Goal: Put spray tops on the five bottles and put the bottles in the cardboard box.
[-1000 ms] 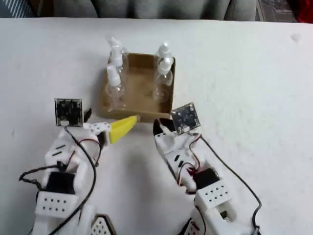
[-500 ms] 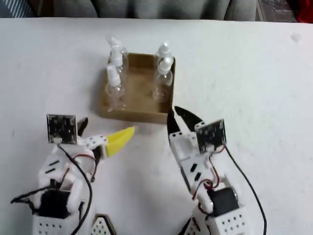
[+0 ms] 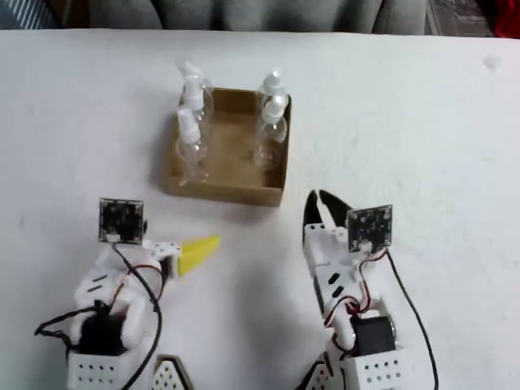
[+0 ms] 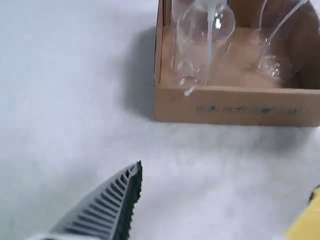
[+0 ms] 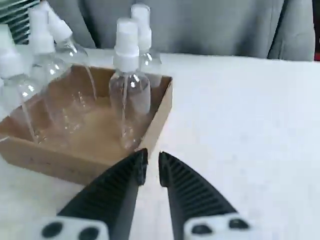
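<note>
Table: biggest thing; flat, w/ a white matte cover, slightly fuzzy like cloth.

Cardboard box: sits on the table at middle-rear, beyond both arms. Brown, shallow, open on top, approx. square. Thin walls w/ raw cut edges, plain dull surface. Faint print on the front wall, not readable.

Left gripper: above bare table, in front of the box's front-left part, near it but apart. One jaw is dark grey w/ ribbed teeth, the other is yellow and smooth. The two jaws stand wide apart and nothing is between them.

Right gripper: above the table just in front of the box's front-right corner, not touching it. Two black pointed jaws w/ fine ribs on the inner sides. They are almost together, only a thin slit is left, and they hold nothing.

Bottles: five stand inside the box, three along the left side and two along the right. Four are upright; the rear-left one leans a bit in the high view. Clear glossy plastic, round body, rounded shoulders, narrow neck. The brown box floor shows through them. A thin tube runs down inside the one nearest in the left wrist view.

Spray tops: white, opaque, small cylinder shape; one sits on each of the five bottles.
</note>
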Available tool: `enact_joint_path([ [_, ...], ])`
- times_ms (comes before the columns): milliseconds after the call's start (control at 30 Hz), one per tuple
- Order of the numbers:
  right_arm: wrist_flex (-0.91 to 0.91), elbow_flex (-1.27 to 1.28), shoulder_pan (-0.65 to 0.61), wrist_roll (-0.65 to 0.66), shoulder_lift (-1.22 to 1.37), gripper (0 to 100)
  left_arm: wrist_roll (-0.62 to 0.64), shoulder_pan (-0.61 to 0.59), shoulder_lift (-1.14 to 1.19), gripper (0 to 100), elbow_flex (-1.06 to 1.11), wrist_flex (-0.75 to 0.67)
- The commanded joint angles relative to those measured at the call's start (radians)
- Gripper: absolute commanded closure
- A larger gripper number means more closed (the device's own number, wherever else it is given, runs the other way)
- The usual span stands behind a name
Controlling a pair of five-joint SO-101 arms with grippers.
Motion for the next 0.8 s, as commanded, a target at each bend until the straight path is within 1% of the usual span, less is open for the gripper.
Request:
enact_joint_path([
  [0,0.039,0.038,0.024,-0.025,-0.005,98.3,-0.034,-0.005,-0.007,55,0.081,-0.097],
  [133,0.151,0.038,0.033,-0.026,-0.005,98.3,-0.063,-0.002,-0.008,55,0.077,-0.060],
  [367,0.371,0.038,0.028,-0.026,-0.005,98.2,-0.064,0.002,-0.008,55,0.077,0.052],
  [467,0.440,0.038,0.028,-0.026,-0.005,98.2,-0.066,0.002,-0.008,55,0.077,0.075],
  [567,0.484,0.038,0.028,-0.026,-0.005,98.2,-0.126,0.002,-0.008,55,0.077,0.112],
  [633,0.503,0.038,0.028,-0.026,-0.005,98.2,-0.149,0.002,-0.008,60,0.077,0.118],
  [667,0.513,0.038,0.028,-0.026,-0.005,98.2,-0.153,0.002,-0.008,65,0.077,0.118],
  [767,0.553,0.038,0.028,-0.026,-0.005,98.2,-0.155,0.004,-0.008,84,0.077,0.117],
])
